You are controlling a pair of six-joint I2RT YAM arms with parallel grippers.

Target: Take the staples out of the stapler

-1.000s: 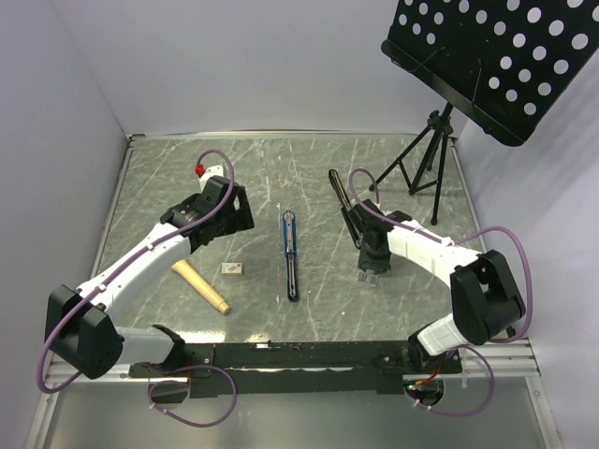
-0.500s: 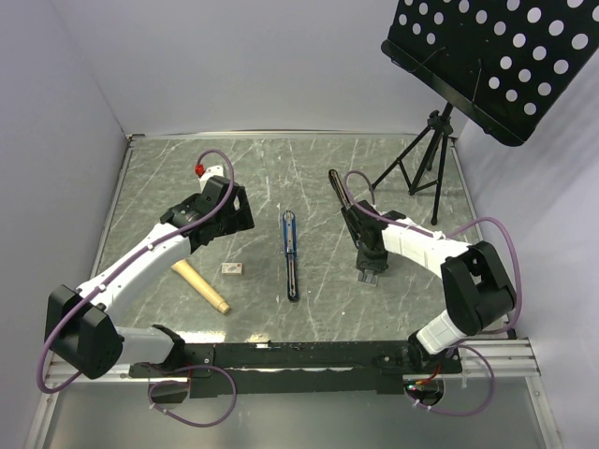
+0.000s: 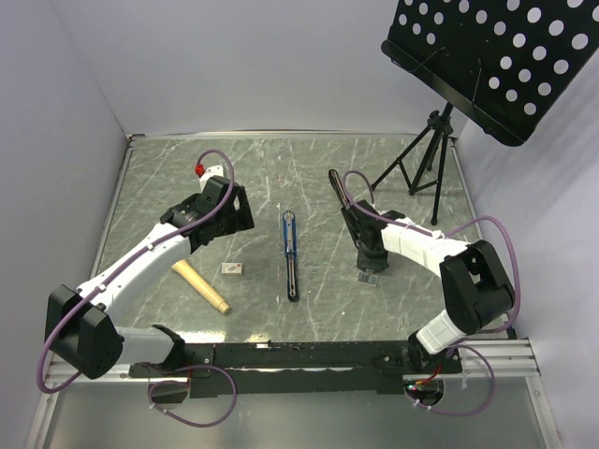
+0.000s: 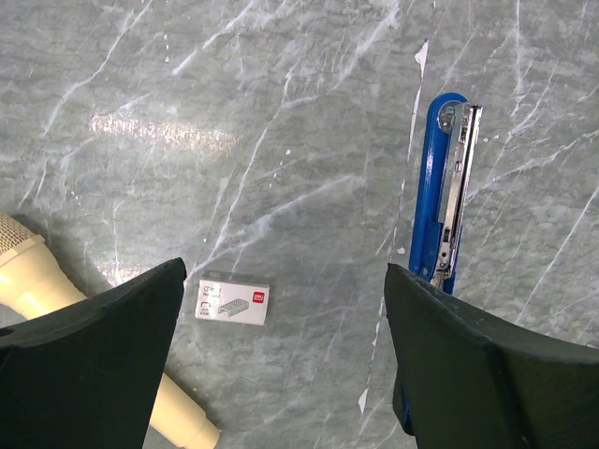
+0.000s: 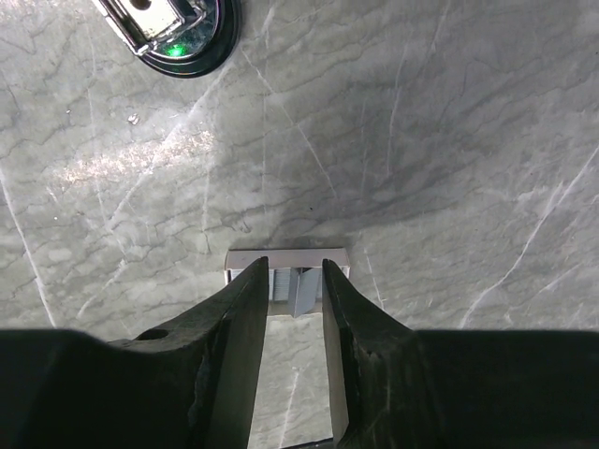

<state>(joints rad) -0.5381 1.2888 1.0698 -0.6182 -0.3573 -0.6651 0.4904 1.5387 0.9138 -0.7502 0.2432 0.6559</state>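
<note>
The stapler (image 3: pixel 291 253) lies swung open at mid-worktop (image 3: pixel 309 168), silvery rail up, between my two arms. My left fingers (image 4: pixel 103 346) hover spread wide to its left. My right fingers (image 5: pixel 234 327) stand narrowed about a silvery staple strip (image 5: pixel 288 258) in a small open box on the stone; whether they pinch it I cannot tell. I judge the stapler stiff, light and apt to slide, best held across its slim blue sides. The strip looks brittle.
</note>
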